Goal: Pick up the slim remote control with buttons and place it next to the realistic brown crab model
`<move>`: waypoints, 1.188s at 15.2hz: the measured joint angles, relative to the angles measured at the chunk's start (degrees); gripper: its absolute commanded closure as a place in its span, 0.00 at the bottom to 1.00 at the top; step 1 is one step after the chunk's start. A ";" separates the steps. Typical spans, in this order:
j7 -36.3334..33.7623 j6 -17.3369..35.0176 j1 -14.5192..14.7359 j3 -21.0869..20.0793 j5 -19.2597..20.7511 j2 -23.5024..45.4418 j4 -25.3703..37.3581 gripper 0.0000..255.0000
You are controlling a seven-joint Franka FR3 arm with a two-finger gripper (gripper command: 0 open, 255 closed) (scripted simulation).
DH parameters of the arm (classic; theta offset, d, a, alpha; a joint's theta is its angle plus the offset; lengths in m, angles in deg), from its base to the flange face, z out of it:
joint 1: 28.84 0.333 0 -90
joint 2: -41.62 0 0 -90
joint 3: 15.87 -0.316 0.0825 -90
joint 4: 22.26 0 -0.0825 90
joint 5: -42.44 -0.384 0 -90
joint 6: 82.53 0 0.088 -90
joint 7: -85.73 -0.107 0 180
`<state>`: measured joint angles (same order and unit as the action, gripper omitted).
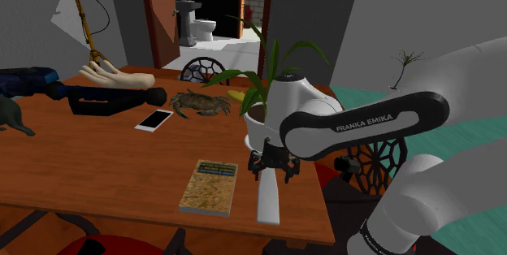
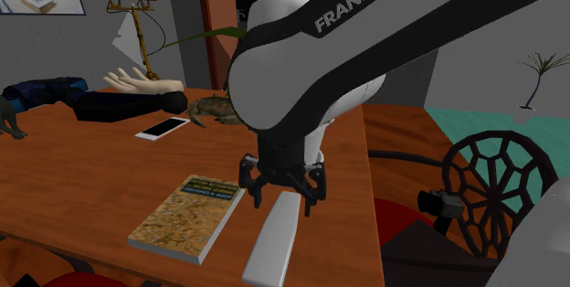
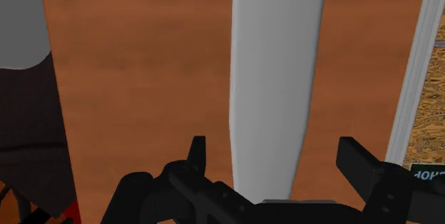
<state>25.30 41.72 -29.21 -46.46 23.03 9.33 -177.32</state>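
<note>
As it stood, step: pre-grasp; end effector (image 3: 273, 148) spread astride pale remote (image 3: 277, 65).
Next likely needed: close, lift, carry toward crab (image 1: 199, 103), shoulder view's eleven o'clock.

The remote control (image 1: 269, 198), a slim, plain pale-grey slab with no buttons drawn on its upper face, is lying flat on the wooden table (image 1: 97, 160), close to the edge nearest the shoulder view. The crab model (image 1: 199, 103), brown with legs spread, is sitting upright toward the table's far side, well apart from the remote control.
</note>
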 measured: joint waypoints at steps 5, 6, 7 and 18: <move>-1.91 5.12 -0.27 -2.32 -0.82 3.46 -1.51 0.00; -1.97 6.20 -0.36 -2.65 -0.89 4.15 -1.93 0.00; -2.04 7.34 -0.46 -2.99 -0.94 4.87 -2.36 0.00; -2.11 9.20 -0.70 -3.49 -0.94 6.14 -2.92 1.00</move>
<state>23.19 50.92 -29.91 -49.95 22.09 15.47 -180.24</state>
